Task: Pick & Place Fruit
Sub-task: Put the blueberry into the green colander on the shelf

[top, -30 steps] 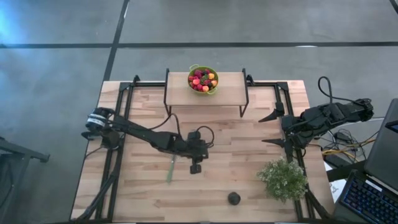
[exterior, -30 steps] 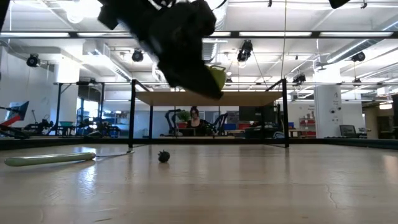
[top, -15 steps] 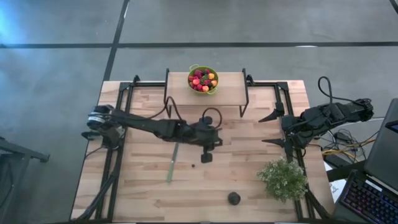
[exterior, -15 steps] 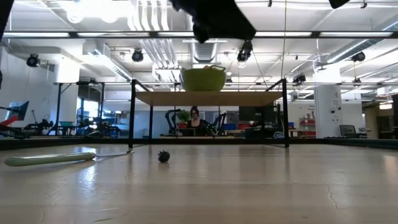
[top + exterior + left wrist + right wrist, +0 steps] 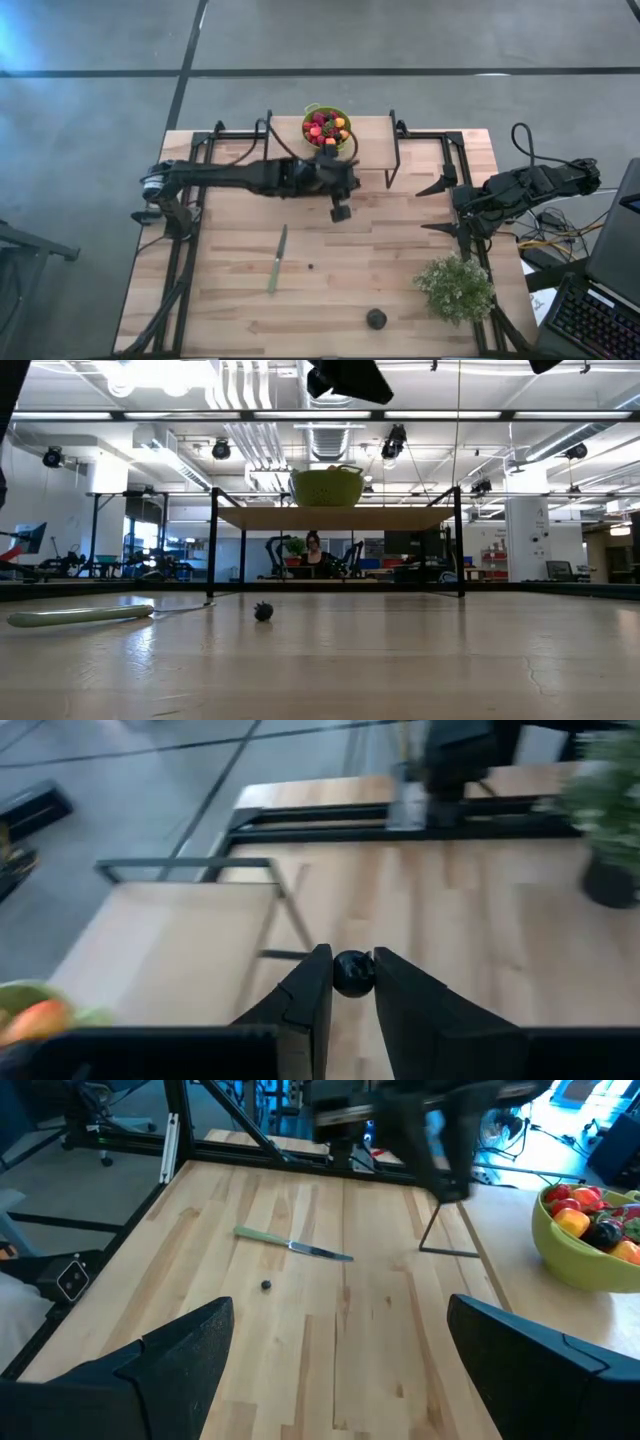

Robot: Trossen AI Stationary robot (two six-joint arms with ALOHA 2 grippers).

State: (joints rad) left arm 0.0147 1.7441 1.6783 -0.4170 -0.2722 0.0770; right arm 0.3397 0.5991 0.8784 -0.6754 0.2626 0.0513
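Dark berry (image 5: 352, 972) pinched in left hand (image 5: 350, 982), now moved near green bowl (image 5: 327, 128), right hand (image 5: 335, 1345) wide

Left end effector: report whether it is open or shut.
Shut on a small dark round berry. The left wrist view shows the left end effector with its two dark fingers pressing the berry from both sides, above the wooden table.

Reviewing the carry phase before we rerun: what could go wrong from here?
1. The left gripper pinches a small dark berry only at the very tips of its jaws; a jolt could drop it short of the green bowl.
2. The bowl sits near the raised shelf edge; a low approach could knock it.
3. The bowl is already heaped; the berry could roll out.
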